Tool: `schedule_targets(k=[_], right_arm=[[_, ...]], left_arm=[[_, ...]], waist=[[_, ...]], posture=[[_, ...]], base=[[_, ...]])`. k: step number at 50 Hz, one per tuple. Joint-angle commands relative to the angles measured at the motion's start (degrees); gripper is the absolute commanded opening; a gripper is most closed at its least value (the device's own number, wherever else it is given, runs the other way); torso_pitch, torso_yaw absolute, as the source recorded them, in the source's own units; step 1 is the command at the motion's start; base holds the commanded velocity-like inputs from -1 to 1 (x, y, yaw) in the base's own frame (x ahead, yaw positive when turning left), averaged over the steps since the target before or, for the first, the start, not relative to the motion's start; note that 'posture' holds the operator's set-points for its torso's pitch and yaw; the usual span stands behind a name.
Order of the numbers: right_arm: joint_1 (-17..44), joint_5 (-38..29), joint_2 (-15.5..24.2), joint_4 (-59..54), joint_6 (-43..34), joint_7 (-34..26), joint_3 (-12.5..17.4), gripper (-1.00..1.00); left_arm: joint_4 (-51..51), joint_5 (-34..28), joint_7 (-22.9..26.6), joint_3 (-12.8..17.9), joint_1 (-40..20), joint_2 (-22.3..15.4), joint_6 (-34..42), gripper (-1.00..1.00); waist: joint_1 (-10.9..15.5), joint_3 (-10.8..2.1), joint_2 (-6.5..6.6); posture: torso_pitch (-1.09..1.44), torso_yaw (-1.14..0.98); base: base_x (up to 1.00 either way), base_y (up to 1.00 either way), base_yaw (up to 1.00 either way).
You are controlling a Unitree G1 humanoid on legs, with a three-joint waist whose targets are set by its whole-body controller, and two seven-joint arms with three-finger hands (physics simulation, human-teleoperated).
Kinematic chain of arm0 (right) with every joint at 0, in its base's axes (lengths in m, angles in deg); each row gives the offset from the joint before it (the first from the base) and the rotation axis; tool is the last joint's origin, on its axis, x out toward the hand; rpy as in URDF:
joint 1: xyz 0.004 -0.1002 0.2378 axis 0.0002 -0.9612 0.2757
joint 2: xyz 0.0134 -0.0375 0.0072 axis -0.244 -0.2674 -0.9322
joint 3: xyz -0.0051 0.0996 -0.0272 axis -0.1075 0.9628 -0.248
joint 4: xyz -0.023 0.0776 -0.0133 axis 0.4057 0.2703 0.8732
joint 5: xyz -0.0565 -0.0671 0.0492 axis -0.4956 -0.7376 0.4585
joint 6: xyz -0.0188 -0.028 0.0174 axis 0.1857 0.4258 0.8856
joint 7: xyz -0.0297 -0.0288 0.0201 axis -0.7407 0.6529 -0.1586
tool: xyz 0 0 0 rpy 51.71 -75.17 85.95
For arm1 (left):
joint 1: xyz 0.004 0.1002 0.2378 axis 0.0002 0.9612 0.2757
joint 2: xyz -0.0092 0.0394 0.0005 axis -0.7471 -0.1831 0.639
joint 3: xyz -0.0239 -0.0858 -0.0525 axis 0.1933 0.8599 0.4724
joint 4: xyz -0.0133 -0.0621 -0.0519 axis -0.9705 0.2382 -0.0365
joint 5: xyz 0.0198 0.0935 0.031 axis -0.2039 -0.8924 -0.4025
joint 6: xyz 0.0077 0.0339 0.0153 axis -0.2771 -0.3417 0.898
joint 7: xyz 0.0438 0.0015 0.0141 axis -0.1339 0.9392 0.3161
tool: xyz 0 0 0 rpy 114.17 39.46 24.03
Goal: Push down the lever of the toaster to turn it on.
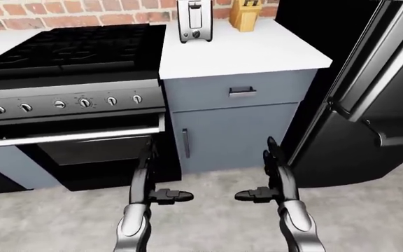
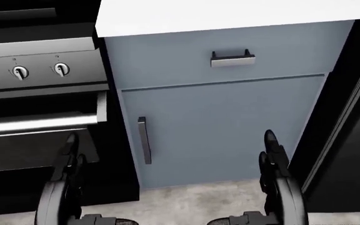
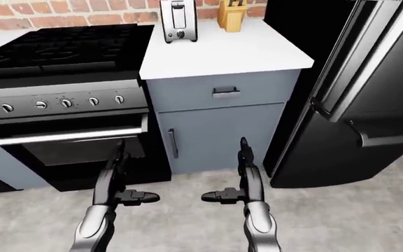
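Item one, task status: we judge the work barely begun, since the toaster (image 1: 195, 20) stands untouched at the top of the left-eye view, upright on the white counter (image 1: 257, 52) near the brick wall (image 1: 82, 10), well apart from both our hands. Its lever (image 1: 195, 6) shows only as a small dark slot detail on the facing end; we cannot tell its exact position, though nothing suggests it is pressed. Remaining: close the distance to the counter, raise a hand, press the lever down. Item two, hands: left hand (image 1: 145, 181) hangs low before the oven door and right hand (image 1: 277, 176) before the cabinet door (image 1: 236, 134), fingers extended and released, grasping nothing. Item three, containers: a wooden knife block (image 1: 246, 14) just right of the toaster, handles showing at its top; a drawer (image 1: 242, 90) and the cabinet below, both closed, contents hidden. Item four, surroundings: black stove (image 1: 72, 52) at left, black refrigerator (image 1: 376, 89) at right.
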Motion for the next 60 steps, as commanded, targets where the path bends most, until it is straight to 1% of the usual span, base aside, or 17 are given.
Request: schedule_targets(k=[1,2,3,4,6,12,14,17,22,23,24,26,30,39,47,52,60], right_arm=[[0.99,0.13,-0.19,2.13,1.51,-0.20,-0.42,1.00],[1.12,0.12,-0.17,1.73,1.79,-0.23,-0.40,1.00],[1.23,0.16,-0.17,1.53,1.98,-0.21,-0.35,1.00],[1.17,0.33,-0.16,1.77,2.13,-0.23,-0.25,1.00],[1.32,0.40,-0.17,1.01,2.64,-0.27,-0.22,1.00],[1.20,0.77,-0.18,2.01,2.16,0.03,-0.13,1.00],[0.88,0.47,-0.23,2.58,1.79,0.05,-0.43,1.00],[0.86,0.68,-0.20,2.24,2.21,-0.22,-0.36,1.00],[0.88,0.67,-0.18,1.99,2.79,-0.20,-0.21,1.00],[0.90,0.61,-0.21,2.32,2.55,0.01,-0.18,1.00],[0.85,0.37,-0.18,2.47,2.42,0.19,-0.22,1.00],[1.32,0.42,-0.08,1.42,2.81,0.48,0.12,1.00],[1.12,0.27,-0.09,2.17,2.05,0.88,0.18,1.00],[2.67,-1.26,0.58,0.41,2.74,2.20,0.94,1.00],[8.37,-0.23,2.67,9.29,-10.08,1.02,3.43,1.00],[17.61,1.35,5.27,8.53,-17.48,2.34,5.37,1.00],[30.34,3.52,9.60,19.73,-37.75,4.09,6.02,1.00]], left_arm=[[-1.86,0.07,-0.18,0.52,-0.77,-0.39,-1.41,1.00],[-1.85,0.09,-0.18,0.53,-0.77,-0.38,-1.43,1.00],[-1.86,0.06,-0.22,0.53,-0.77,-0.37,-1.41,1.00],[-1.87,0.08,-0.20,0.53,-0.76,-0.37,-1.38,1.00],[-1.86,0.09,-0.20,0.54,-0.77,-0.37,-1.40,1.00],[-1.88,0.11,-0.23,0.54,-0.76,-0.37,-1.35,1.00],[-1.89,0.11,-0.23,0.54,-0.76,-0.36,-1.33,1.00],[-1.89,0.12,-0.24,0.54,-0.76,-0.36,-1.32,1.00],[-1.88,0.11,-0.25,0.54,-0.76,-0.36,-1.36,1.00],[-1.88,0.10,-0.28,0.54,-0.76,-0.36,-1.36,1.00],[-1.87,0.11,-0.27,0.54,-0.76,-0.36,-1.37,1.00],[-1.87,0.14,-0.28,0.55,-0.76,-0.35,-1.37,1.00],[-1.87,0.15,-0.33,0.56,-0.76,-0.33,-1.39,1.00],[-0.04,1.06,-0.82,2.14,-3.63,-1.11,-0.70,1.00],[-3.96,6.03,-2.10,5.01,-9.60,-2.84,9.61,1.00],[-7.70,7.62,-3.43,6.13,-16.31,-5.17,18.58,1.00],[-13.23,18.16,-8.40,11.91,-33.32,-12.24,38.56,1.00]], waist=[[0.13,-0.99,0.90],[0.33,-1.75,3.27],[0.83,-1.43,1.03],[0.77,-0.12,0.48],[0.73,-1.20,-0.34],[1.02,-0.75,-4.62],[1.04,-2.10,-3.59],[1.83,0.01,-2.86],[1.89,-0.72,1.08],[0.53,-1.01,1.64],[1.07,-0.23,0.45],[0.41,-1.59,-0.25],[0.51,-1.83,-2.03],[0.30,-2.44,-2.32],[0.56,-2.65,-2.34],[0.54,-2.89,-2.52],[0.80,-2.62,-2.62]], posture=[[0.00,0.00],[0.00,0.00],[0.00,0.00],[0.00,0.00],[0.00,0.00],[0.00,0.00],[0.00,0.00],[0.00,0.00],[0.00,0.00],[0.00,0.00],[0.00,0.00],[0.00,0.00],[0.00,0.00],[0.00,0.00],[0.00,0.00],[0.00,0.00],[0.00,0.00]], base=[[0.00,0.16,0.00],[0.00,0.16,0.00],[0.00,0.16,0.00],[0.00,0.00,0.00],[0.00,0.00,0.00],[0.00,0.00,0.00],[0.00,0.00,0.04],[0.00,0.00,0.90],[0.00,0.00,1.00],[0.00,0.00,0.38],[0.00,0.00,0.02],[0.00,0.00,0.00],[0.00,0.00,0.00],[0.00,0.00,0.00],[0.00,0.00,0.00],[0.00,0.00,0.00],[0.00,0.00,0.00]])
